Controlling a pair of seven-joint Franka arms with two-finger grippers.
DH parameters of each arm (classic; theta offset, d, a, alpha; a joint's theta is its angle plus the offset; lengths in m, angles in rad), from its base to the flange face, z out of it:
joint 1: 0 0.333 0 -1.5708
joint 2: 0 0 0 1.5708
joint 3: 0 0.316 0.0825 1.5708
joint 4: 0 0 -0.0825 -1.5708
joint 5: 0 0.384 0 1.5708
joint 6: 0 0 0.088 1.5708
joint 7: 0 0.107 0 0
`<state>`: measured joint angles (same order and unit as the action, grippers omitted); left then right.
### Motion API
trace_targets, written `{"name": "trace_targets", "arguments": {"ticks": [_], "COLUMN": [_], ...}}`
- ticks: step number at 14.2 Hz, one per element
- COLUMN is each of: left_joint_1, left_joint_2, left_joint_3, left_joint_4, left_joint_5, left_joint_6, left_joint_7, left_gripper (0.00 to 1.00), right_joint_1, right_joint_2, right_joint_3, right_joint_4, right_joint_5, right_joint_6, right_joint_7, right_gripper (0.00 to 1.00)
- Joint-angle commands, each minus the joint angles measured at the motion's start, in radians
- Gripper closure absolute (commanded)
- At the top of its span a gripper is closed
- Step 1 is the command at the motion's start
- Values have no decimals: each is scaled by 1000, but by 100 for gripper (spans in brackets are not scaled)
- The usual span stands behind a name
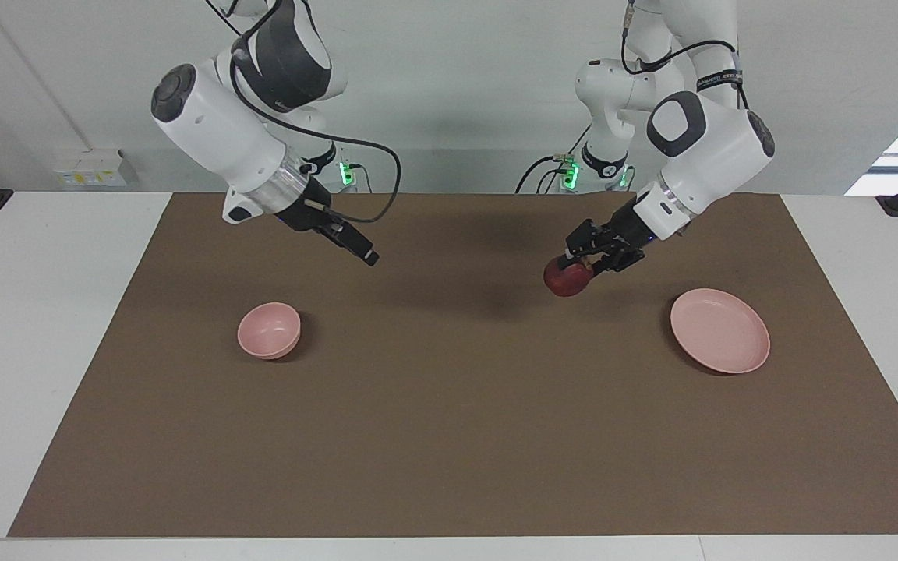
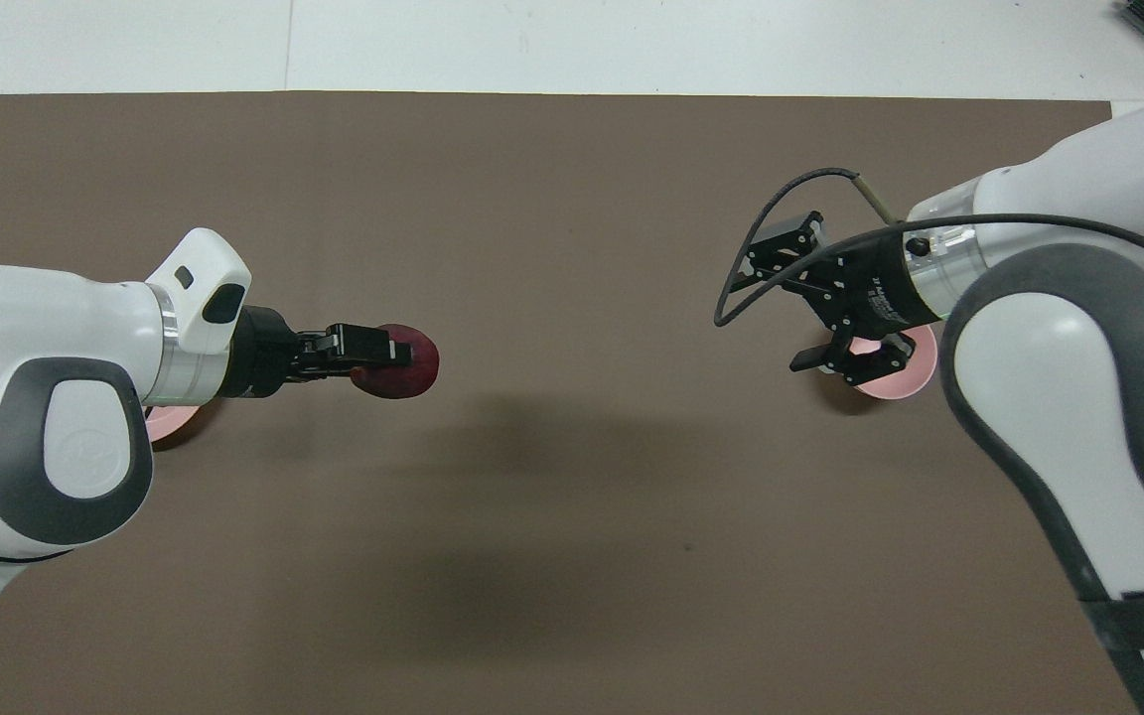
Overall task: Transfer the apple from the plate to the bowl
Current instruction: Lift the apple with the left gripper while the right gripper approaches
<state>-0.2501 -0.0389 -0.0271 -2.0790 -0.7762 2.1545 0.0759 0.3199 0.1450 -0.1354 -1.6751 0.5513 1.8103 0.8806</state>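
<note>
The dark red apple (image 1: 563,281) (image 2: 411,363) hangs in the air over the brown mat, between the plate and the bowl and closer to the plate. My left gripper (image 1: 585,264) (image 2: 385,350) is shut on the apple from above. The pale pink plate (image 1: 720,330) lies bare at the left arm's end; in the overhead view only a sliver of the plate (image 2: 171,423) shows under the arm. The small pink bowl (image 1: 269,331) (image 2: 912,371) stands at the right arm's end. My right gripper (image 1: 364,252) (image 2: 783,301) is open and holds nothing, raised over the mat beside the bowl.
A brown mat (image 1: 449,436) covers most of the white table (image 1: 36,312). A black cable (image 2: 746,248) loops from the right wrist. The two arm bases stand at the robots' edge of the table.
</note>
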Motion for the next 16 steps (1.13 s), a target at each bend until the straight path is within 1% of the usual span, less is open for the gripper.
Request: {"name": "trace_targets", "arguments": {"ticks": [1, 5, 7, 9, 12, 16], "left_joint_1": [-27, -32, -37, -54, -96, -138], "left_joint_2": [-12, -12, -12, -12, -12, -10], "left_joint_3": [-28, -111, -151, -158, -159, -165], "left_joint_4": [-3, -4, -9, -9, -9, -9], "left_joint_5": [-105, -231, -258, -271, -304, -322], "left_joint_6": [85, 204, 266, 300, 384, 452], "left_joint_7": [-42, -47, -71, -79, -79, -79], "left_gripper": [100, 100, 100, 100, 100, 100], "right_joint_1": [48, 108, 122, 130, 188, 209], "right_joint_2": [28, 31, 31, 50, 62, 76], "right_joint_3": [-1, -1, -1, -1, -3, -1], "right_joint_4": [-8, -54, -61, -60, -60, -54], "right_joint_5": [87, 205, 248, 318, 331, 331], "right_joint_6": [58, 145, 208, 239, 274, 317], "right_joint_7": [141, 270, 323, 347, 350, 370], "right_gripper": [0, 0, 0, 0, 0, 0]}}
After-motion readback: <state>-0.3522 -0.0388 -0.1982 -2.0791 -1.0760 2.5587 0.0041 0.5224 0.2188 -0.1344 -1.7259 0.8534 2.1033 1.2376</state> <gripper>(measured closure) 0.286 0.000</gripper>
